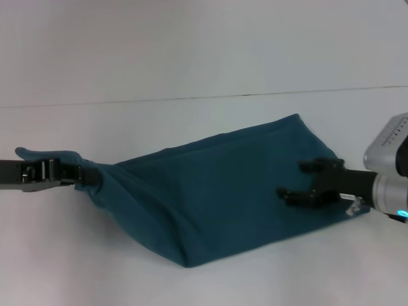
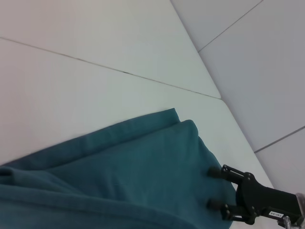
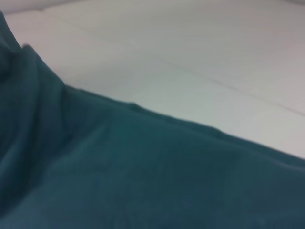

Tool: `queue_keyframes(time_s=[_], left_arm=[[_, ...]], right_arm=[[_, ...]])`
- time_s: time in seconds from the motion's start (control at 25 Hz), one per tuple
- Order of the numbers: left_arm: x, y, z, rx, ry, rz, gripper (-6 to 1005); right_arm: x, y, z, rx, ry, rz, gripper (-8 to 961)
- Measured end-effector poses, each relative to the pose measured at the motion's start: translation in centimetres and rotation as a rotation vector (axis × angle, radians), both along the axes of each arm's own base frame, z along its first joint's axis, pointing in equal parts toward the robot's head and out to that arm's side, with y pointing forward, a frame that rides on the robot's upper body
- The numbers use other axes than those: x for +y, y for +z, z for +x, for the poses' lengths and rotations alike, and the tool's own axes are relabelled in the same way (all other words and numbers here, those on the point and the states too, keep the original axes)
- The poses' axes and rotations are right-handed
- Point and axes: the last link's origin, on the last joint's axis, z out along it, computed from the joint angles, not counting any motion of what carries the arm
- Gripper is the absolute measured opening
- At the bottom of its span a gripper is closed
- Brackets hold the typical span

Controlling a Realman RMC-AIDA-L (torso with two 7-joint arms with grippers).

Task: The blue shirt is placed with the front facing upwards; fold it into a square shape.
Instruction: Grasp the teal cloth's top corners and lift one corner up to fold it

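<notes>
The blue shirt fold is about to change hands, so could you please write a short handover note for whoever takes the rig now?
Left gripper: shut on the blue shirt, pinching its bunched left end.
Right gripper: open, fingers spread over the shirt's right side, gripping nothing.
Shirt: lies on the white table, partly folded into a rough wedge, plain side up, no lettering showing.
Done: at least one fold appears made.
Left: flatten and finish folding to a square, then release.

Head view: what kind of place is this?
Likely a lab or test bench, not a home: a plain white table, only a blue shirt on it, with the left gripper and right gripper working it.
</notes>
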Motion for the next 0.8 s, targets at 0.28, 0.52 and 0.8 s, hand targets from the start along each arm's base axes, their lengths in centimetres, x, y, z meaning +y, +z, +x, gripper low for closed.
queue_keyframes(time_s=[0.28,0.52,0.8], left_arm=[[0.2,-0.1,-0.2,0.002,-0.003,0.011,54],[0.2,0.1,-0.1,-0.015,-0.007,0.024,54],[0.0,0.1,-0.3,-0.016,0.000,0.026,53]], right_arm=[[-0.7,-0.6,0.3,-0.042,0.008,-0.060,871],[-1.2,-2.1,-0.5,-0.066,0.049,-0.136,868],[-2.0,-2.8,-1.8,-0.021,0.109,-0.199,864]])
